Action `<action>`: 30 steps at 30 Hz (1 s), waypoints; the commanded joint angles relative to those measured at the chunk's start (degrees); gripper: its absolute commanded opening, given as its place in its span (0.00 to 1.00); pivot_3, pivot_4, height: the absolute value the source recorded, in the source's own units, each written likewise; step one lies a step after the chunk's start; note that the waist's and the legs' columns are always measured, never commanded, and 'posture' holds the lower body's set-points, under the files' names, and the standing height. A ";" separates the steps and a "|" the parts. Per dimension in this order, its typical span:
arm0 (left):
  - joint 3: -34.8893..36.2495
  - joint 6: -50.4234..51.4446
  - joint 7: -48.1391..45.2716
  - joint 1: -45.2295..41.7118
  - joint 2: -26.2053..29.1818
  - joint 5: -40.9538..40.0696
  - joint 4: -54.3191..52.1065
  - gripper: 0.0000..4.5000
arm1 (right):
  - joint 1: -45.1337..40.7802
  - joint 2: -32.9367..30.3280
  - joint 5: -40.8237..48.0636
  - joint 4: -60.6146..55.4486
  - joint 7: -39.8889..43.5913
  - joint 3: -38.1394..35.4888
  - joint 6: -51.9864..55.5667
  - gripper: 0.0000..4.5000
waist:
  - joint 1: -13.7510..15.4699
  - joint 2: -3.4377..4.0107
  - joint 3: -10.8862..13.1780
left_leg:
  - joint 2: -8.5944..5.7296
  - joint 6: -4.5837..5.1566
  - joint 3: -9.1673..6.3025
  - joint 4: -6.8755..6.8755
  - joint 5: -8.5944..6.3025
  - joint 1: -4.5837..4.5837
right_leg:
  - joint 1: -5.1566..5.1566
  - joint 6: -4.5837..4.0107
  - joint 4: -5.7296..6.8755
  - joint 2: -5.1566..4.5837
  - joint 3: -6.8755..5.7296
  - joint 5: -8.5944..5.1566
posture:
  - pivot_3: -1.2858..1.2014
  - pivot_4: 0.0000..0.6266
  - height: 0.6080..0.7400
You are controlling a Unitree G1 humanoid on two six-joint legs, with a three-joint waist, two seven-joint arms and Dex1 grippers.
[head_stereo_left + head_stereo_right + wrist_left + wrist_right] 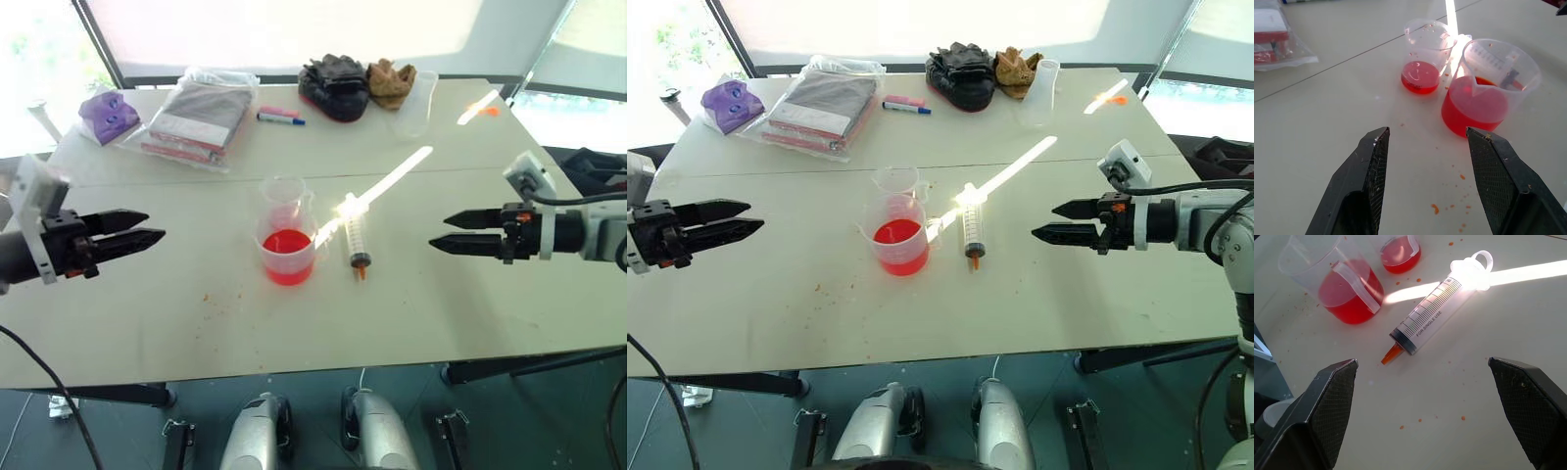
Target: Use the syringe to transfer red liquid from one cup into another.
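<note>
Two grippers hover above the white table (196, 323), both empty, each with its black fingers spread apart. The syringe (359, 238) lies flat on the table between them, just beside the nearer cup (288, 257), on that cup's right side and not touching it. Its long axis runs roughly toward and away from the robot: small orange tip toward the robot, white plunger end away, caught in a bright strip of sunlight. The right gripper (438, 233) sits nearer the syringe than the left gripper (152, 229), with bare table between; the left would have to pass the cups to reach it. Red liquid (1474, 110) stands in the nearer cup, with a little also in the second cup (1422, 58) just behind it. Judgement: pickup falls to the right arm, fingers closing across the barrel rather than along it.
</note>
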 commanded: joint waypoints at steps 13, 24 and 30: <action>3.51 0.61 2.12 -0.23 -1.12 -1.46 -1.23 0.57 | -2.87 1.41 -1.21 0.50 -0.79 -1.19 -1.70 0.99 | 0.02 -0.01 -0.01 | 0.00 -0.01 0.00 0.03 0.02 0.03 | 0.04 0.01 0.02 0.02 0.00 0.01 | 0.52 0.24 1.00; 3.54 -0.56 0.73 0.32 0.51 -1.03 -1.77 0.57 | -8.35 0.69 -4.65 3.62 -1.45 4.06 2.05 0.99 | -0.06 -0.01 -0.01 | 0.01 -0.27 -0.01 0.03 0.19 0.05 | 0.05 0.00 0.04 0.04 0.01 0.00 | 0.52 0.24 1.00; -4.12 -2.84 -4.29 -8.73 4.74 -0.26 1.96 0.57 | -24.01 9.51 -5.74 12.99 -10.04 7.63 19.70 0.99 | -0.19 -0.02 -0.01 | 0.02 -0.22 -0.01 0.07 0.16 0.06 | 0.01 -0.05 0.11 0.05 0.02 0.02 | 0.52 0.24 1.00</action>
